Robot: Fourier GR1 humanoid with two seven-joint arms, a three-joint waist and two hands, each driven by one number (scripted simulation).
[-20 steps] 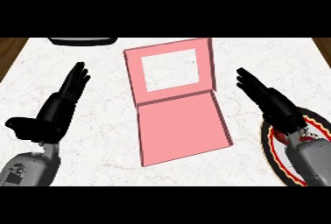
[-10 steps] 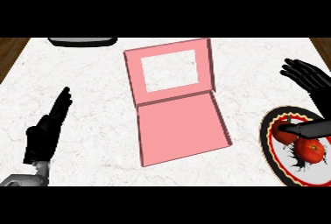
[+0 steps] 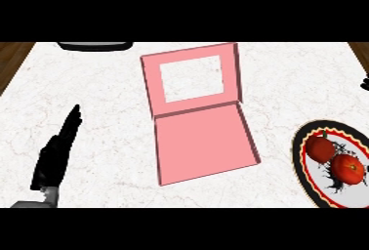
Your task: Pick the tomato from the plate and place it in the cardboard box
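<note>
Tomato (image 3: 351,167) sits on the plate (image 3: 311,171) at the right edge of the head view, and beside it, touching or nearly so, lies a second red round thing (image 3: 320,147) that looks like another tomato. Both rest on the plate's white middle, over a dark scribbled pattern; the plate has a black rim with a red ring inside it, and its right part is cut off by the edge of the view.

Left of the plate, apart from it, lies the pink cardboard box (image 3: 204,145) on the white marbled counter (image 3: 108,97). It is open (its tray is shallow, with low walls), and its lid (image 3: 191,78) stands back from the far edge, with a rectangular window cut in it through which the counter shows.

No hand is on or over the tomato. The left hand (image 3: 56,154) shows at the lower left, well apart from the box, seen edge-on with its fingers straight and together, pointing up the view, holding nothing. At the far right edge, above the plate, a small black tip (image 3: 365,83) shows; it may belong to the right hand, but I cannot tell how its fingers stand.

A dark object (image 3: 95,46) lies at the counter's far edge, top left, mostly cut off.
</note>
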